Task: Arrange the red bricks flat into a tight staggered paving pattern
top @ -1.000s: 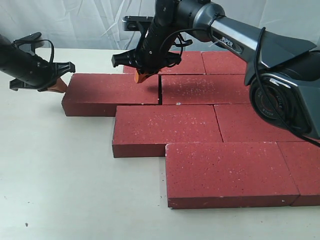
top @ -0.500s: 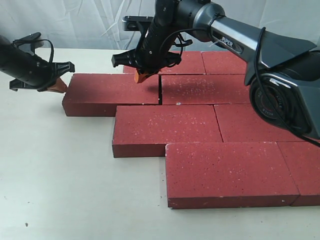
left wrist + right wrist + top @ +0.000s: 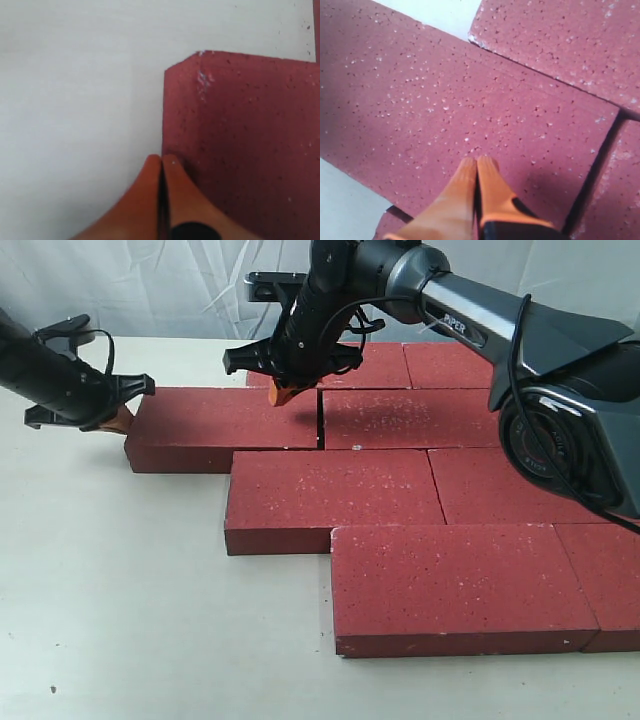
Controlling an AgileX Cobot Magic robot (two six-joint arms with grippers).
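Bricks: red bricks (image 3: 400, 490) pave the worktop's (image 3: 120, 590) right side, and we spot the end brick (image 3: 225, 425) gapped off.
Left gripper (image 3: 120, 420): fingers pinched together at that brick's outer end.
Right gripper (image 3: 287, 393): closed too, tip above its top.
Handling: we judge them heavy, rigid and gritty, so push the ends.

I see bricks (image 3: 330, 495) flat on the tabletop (image 3: 130, 580), the two nearest rows each stepped right. Left gripper (image 3: 122, 420) at the leftmost brick (image 3: 225, 425)'s left end; right gripper (image 3: 285, 395) over its far right corner.
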